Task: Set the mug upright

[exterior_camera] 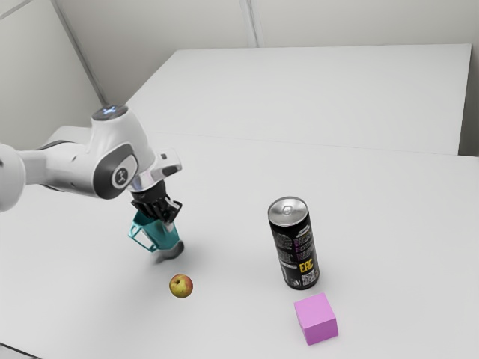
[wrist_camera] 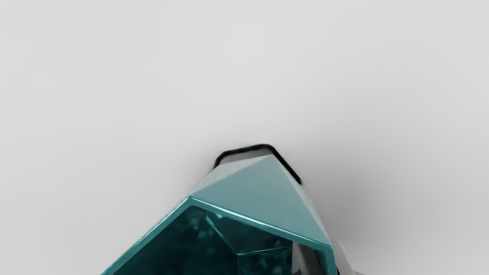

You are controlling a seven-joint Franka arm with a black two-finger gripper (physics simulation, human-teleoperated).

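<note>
In the exterior view my gripper (exterior_camera: pixel 168 218) points down at the teal mug (exterior_camera: pixel 166 237), its fingers at the mug's rim. The mug leans a little, mouth up toward my hand, with its handle toward the exterior view's left and a dark patch at its lower end. Whether its base touches the table cannot be told. In the wrist view the gripper (wrist_camera: pixel 325 261) is shut on the wall of the faceted mug (wrist_camera: pixel 259 194), one finger inside the mouth and the other outside. A black-edged base shows beyond the mug's side.
A red-yellow apple (exterior_camera: pixel 181 286) lies close to the mug on the white table (exterior_camera: pixel 224 314). Farther toward the exterior view's right stands a tall black can (exterior_camera: pixel 295 247), with a pink cube (exterior_camera: pixel 316 319) near its foot.
</note>
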